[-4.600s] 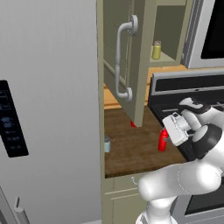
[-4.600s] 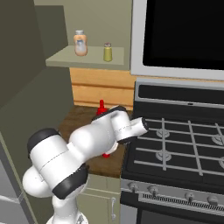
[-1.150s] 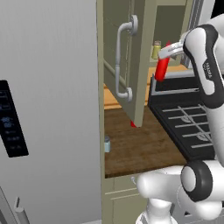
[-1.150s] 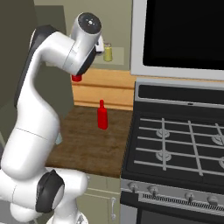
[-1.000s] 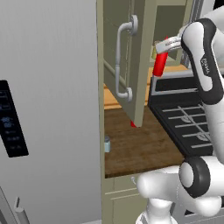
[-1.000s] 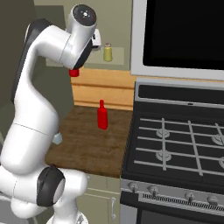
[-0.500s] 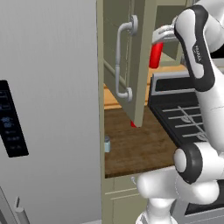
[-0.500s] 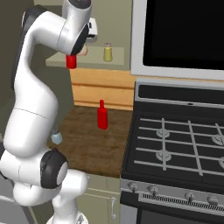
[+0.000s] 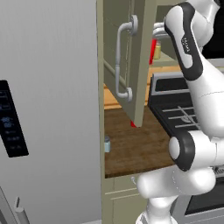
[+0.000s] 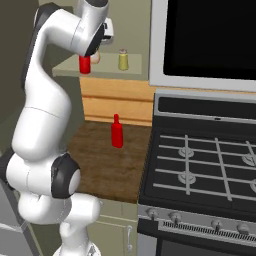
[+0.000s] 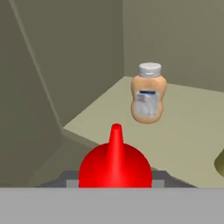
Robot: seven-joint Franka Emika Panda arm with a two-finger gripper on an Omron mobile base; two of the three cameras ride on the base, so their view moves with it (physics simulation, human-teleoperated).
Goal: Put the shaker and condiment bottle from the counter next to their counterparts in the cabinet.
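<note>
The condiment bottle [image 11: 115, 165] is bright red with a narrow tapered nozzle. The gripper [image 10: 88, 61] is closed on its body, holding it upright at the front edge of the cabinet [image 10: 67, 71] shelf, near a peach bottle [image 11: 148, 93] and the yellow-green jar [image 10: 123, 59]. Half a second ago it hung lower, just outside the shelf. A second red bottle [image 10: 117, 131] stands on the counter [image 10: 107, 162].

light: even, soft | shadows: faint | glare: none | imgs: sharp
</note>
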